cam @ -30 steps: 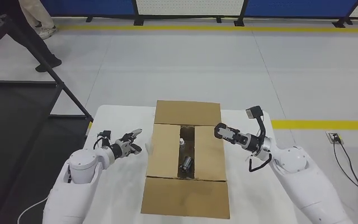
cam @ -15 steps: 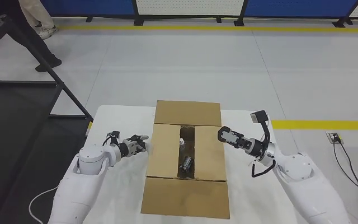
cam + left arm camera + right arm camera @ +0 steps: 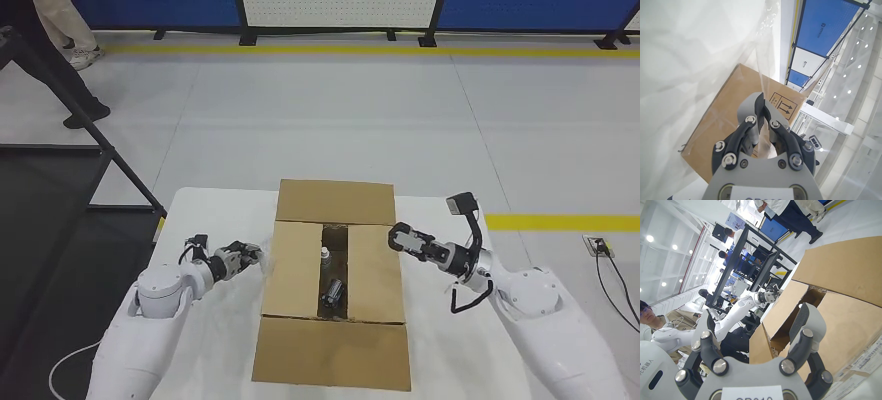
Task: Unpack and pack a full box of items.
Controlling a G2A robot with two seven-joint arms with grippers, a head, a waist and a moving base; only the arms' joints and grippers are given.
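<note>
- Box (image 3: 296, 270): two long flaps cover most of the inside. Through the slot between them, a white-capped bottle (image 3: 324, 256) and a dark round item (image 3: 333, 292) show in part, the latter too small to identify.
- Clear film (image 3: 761, 56), pinched in the left gripper (image 3: 763, 106), veils and blurs the box's side.
- Top view: that gripper's tips possibly touch the box's flap; too small to tell.

Top camera overhead, looking down on desk (image 3: 215, 205), box (image 3: 335, 270) central. Wrist cameras close behind left pincer (image 3: 762, 103), right pincer (image 3: 755, 311), facing shared box from 9, 3 o'clock.
</note>
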